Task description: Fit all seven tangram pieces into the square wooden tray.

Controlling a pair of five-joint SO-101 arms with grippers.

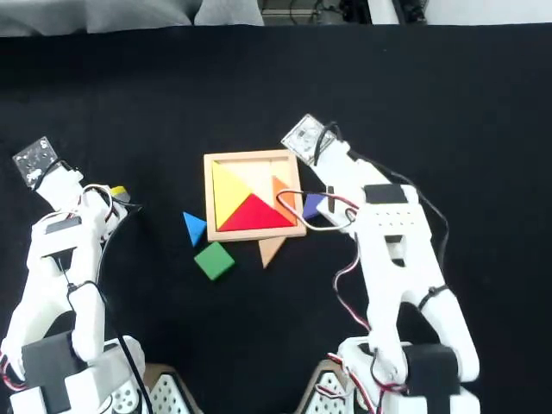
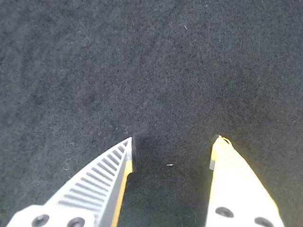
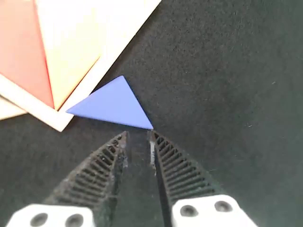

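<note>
The square wooden tray (image 1: 208,198) lies mid-table and holds a yellow triangle (image 1: 226,194), a red triangle (image 1: 255,213) and an orange piece (image 1: 281,191). A purple-blue triangle (image 3: 111,105) lies on the cloth just outside the tray's corner (image 3: 106,59). My right gripper (image 3: 138,137) sits just to the right of it, open only a narrow gap with nothing between its fingers; one fingertip (image 3: 152,135) is right at the triangle's corner. My left gripper (image 2: 171,142) hangs wide open over bare black cloth at the table's left.
At the tray's left side lies a blue triangle, and in front of the tray lie a green square (image 1: 214,260) and a tan triangle (image 1: 271,249). The right arm (image 1: 388,224) reaches along the tray's right side. Black cloth covers the table.
</note>
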